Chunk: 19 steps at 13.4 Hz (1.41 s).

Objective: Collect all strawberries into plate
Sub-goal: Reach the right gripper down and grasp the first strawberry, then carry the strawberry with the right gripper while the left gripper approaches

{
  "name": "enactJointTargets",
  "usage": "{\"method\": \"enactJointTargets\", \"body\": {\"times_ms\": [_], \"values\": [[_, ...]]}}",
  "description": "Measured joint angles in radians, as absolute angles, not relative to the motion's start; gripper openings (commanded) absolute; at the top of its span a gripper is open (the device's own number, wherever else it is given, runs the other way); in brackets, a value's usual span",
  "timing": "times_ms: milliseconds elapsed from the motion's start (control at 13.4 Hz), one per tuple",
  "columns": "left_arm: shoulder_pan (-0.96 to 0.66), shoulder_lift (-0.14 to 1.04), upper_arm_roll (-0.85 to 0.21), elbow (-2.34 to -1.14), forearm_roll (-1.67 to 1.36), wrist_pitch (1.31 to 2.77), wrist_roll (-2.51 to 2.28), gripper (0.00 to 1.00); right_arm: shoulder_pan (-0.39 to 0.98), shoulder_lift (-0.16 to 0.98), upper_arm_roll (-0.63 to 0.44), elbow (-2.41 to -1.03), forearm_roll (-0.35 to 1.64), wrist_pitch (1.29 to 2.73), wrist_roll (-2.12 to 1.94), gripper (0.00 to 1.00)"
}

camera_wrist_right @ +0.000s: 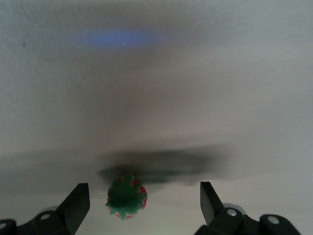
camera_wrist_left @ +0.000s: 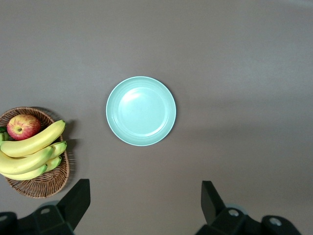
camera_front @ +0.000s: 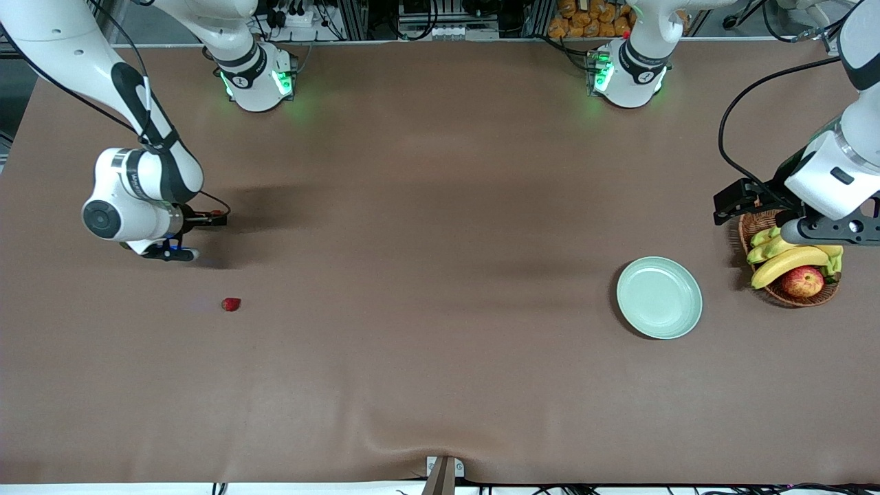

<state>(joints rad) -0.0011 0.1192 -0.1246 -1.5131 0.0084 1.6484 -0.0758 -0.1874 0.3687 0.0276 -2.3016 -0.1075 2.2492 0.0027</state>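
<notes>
Plate point(camera_front: 659, 297) sits bare near the left end effector point(camera_wrist_left: 144, 205), which I see spread wide, holding nothing, over the basket point(camera_front: 756, 223), waiting. My right end effector point(camera_wrist_right: 144, 203) is low over the bench point(camera_front: 440, 206), fingers apart, a strawberry point(camera_wrist_right: 126, 197) between them, ungripped. I judge nothing collected yet.

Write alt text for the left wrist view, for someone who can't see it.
An empty mint-green plate lies on the brown table under the open left gripper. Beside it, a wicker basket holds bananas and an apple.
</notes>
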Motion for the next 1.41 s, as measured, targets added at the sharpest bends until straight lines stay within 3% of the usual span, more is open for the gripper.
{"method": "enactJointTargets", "body": {"times_ms": [298, 372, 447, 521, 596, 1191, 1414], "values": [[-0.001, 0.123, -0.125, -1.513, 0.008, 1.658, -0.076, 1.0, -0.185, 0.369, 0.034, -2.309, -0.107, 2.249, 0.003, 1.0], [-0.002, 0.123, -0.125, -1.513, 0.008, 1.661, -0.076, 1.0, -0.185, 0.369, 0.035, -2.312, -0.107, 2.249, 0.003, 0.79], [-0.002, 0.123, -0.125, -1.513, 0.008, 1.662, -0.076, 1.0, -0.185, 0.369, 0.035, -2.314, -0.107, 2.249, 0.003, 0.4], [-0.002, 0.123, -0.125, -1.513, 0.008, 1.663, -0.076, 1.0, -0.184, 0.369, 0.036, -2.315, -0.107, 2.247, 0.003, 0.13], [-0.002, 0.124, -0.125, -1.513, 0.008, 1.663, -0.076, 1.0, -0.182, 0.369, 0.038, -2.315, -0.107, 2.242, 0.003, 0.0], [-0.004, 0.135, -0.125, -1.515, 0.008, 1.673, -0.076, 1.0, -0.168, 0.354, 0.054, -2.31, -0.106, 2.208, 0.003, 0.0], [-0.005, 0.135, -0.126, -1.518, 0.008, 1.677, -0.076, 1.0, -0.155, 0.309, 0.114, -2.277, -0.106, 2.21, 0.003, 0.0]]}}
